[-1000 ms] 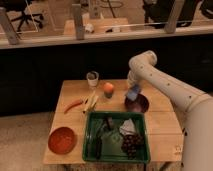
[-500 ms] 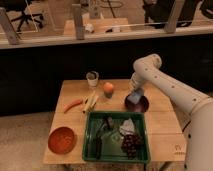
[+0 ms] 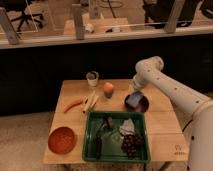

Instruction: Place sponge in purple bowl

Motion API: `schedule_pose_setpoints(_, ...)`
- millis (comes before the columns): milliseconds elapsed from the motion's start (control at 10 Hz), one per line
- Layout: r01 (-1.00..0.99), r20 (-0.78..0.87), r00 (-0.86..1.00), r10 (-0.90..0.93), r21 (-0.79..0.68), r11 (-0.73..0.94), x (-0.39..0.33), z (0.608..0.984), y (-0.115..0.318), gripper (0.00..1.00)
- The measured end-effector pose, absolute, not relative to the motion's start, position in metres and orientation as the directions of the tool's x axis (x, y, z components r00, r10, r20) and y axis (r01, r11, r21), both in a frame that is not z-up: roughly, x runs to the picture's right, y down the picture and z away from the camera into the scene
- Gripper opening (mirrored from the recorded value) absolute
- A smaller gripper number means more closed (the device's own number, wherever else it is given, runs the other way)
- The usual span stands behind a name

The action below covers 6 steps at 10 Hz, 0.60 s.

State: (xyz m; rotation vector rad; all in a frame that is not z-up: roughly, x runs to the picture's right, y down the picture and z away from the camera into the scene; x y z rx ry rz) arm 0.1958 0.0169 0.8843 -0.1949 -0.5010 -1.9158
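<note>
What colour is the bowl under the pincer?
Dark purple bowl, below the pincer; camera view.

No legible text, labels or numbers.

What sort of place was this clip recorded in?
Probably an office or lab space set up for tabletop trials. Office chairs stand behind a glass partition, and a small wooden table holds props. The gripper hovers just above the sponge lying in the purple bowl.

Dim light; hand [image 3: 135,90] over purple bowl [image 3: 145,104]
</note>
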Motion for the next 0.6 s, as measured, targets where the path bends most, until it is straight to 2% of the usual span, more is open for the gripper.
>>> schedule_pose_setpoints(600, 0.94, 0.359, -0.33, -0.873, 0.21, -0.269, 0.203, 0.8808, 0.0167, 0.8)
